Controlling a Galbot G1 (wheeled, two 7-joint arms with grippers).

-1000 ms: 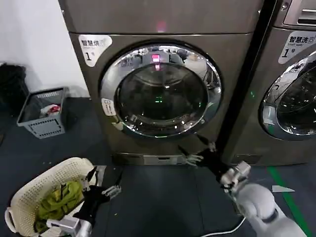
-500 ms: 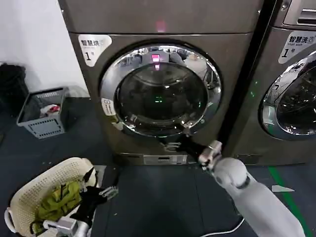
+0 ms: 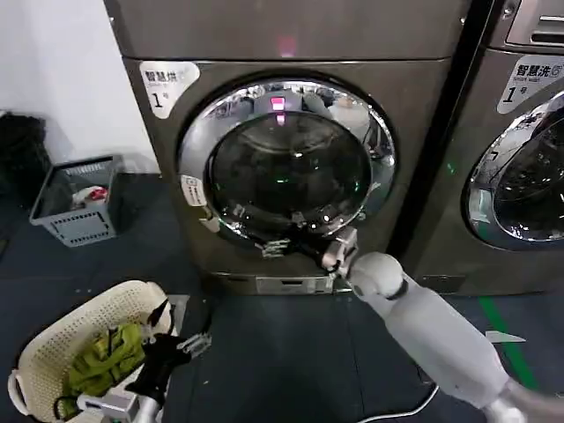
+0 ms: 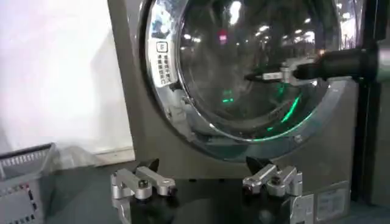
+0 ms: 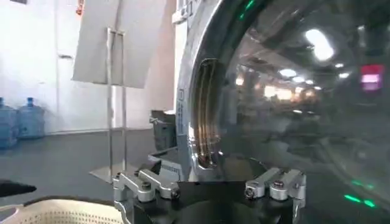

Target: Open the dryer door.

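the dryer [image 3: 291,167] stands at the far middle of the scene, a bronze-grey machine with a white sticker [image 3: 167,84] marked 1 at its upper left; the dryer door [image 3: 288,159] sits shut against its front, chrome ring around dark glass, with a pink light and green glints reflected in it; the right gripper [image 3: 275,246] reaches from the right on a white arm [image 3: 423,326] and sits at the lower rim of the door, slightly left of its bottom centre, its fingers spread apart with nothing between them; whether the tips touch the chrome i cannot tell; in the right wrist view the right gripper [image 5: 210,182] has its two fingers parted just in front of the chrome ring and glass; the left gripper [image 3: 181,339] hangs low at the near left above the dark floor [image 3: 282,352], just right of a cream laundry basket [image 3: 53,352] holding green cloth [image 3: 101,366], its fingers spread and empty; in the left wrist view the left gripper [image 4: 207,181] points toward the door from well away, and the right gripper's dark body shows across the glass; a grey crate [image 3: 75,201] sits on the floor at the far left by the white wall; a second machine [image 3: 520,150] with its own chrome-ringed door stands to the right.
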